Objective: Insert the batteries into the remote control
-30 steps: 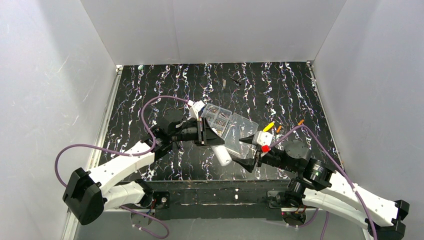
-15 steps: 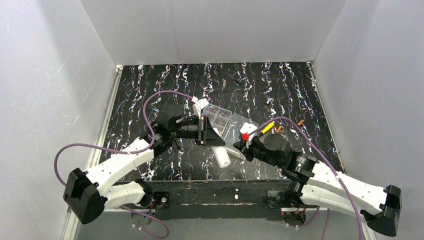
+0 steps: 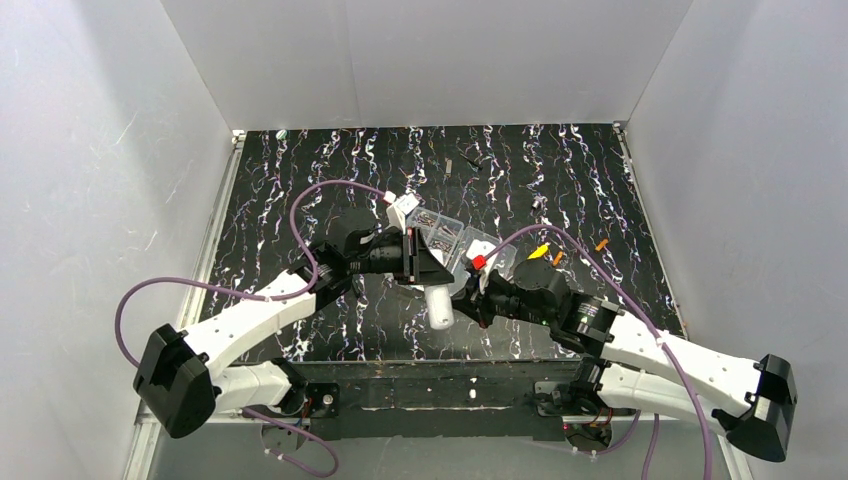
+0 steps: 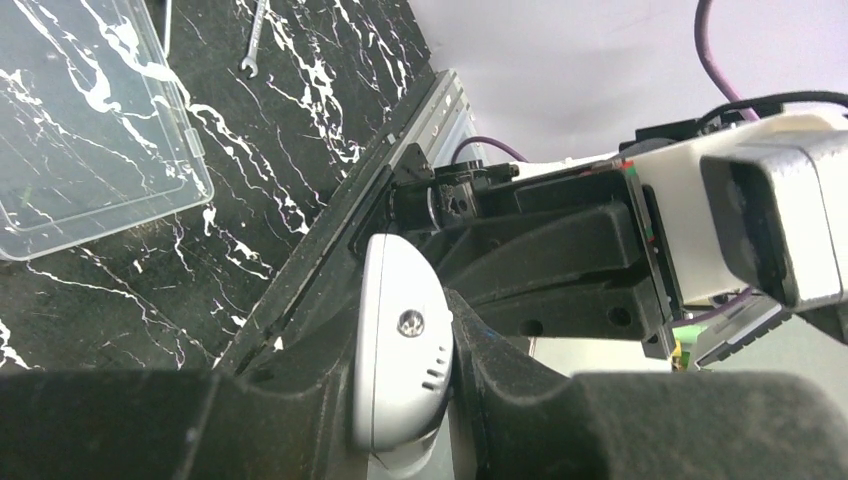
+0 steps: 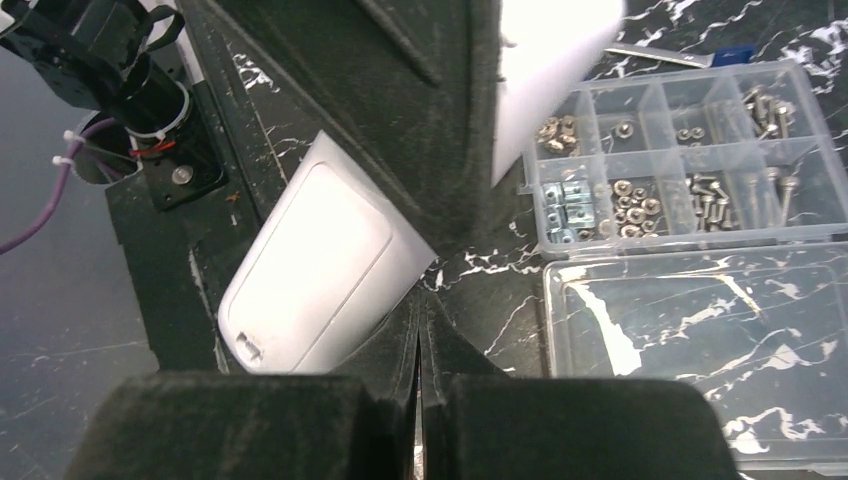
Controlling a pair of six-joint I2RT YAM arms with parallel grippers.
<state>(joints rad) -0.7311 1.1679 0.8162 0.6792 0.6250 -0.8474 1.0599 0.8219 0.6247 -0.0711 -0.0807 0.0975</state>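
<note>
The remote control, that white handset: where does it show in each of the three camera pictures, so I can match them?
Top external: the remote control is at centre, between the two arms' ends.
Left wrist: bottom centre, seen edge-on.
Right wrist: left of centre, tilted.
Shared landmark: the clear screw box, top left in the left wrist view, right side in the right wrist view.

Your slim white remote control (image 3: 438,306) sits tilted at centre frame; two small orange batteries (image 3: 558,258) lie separately right of it
</note>
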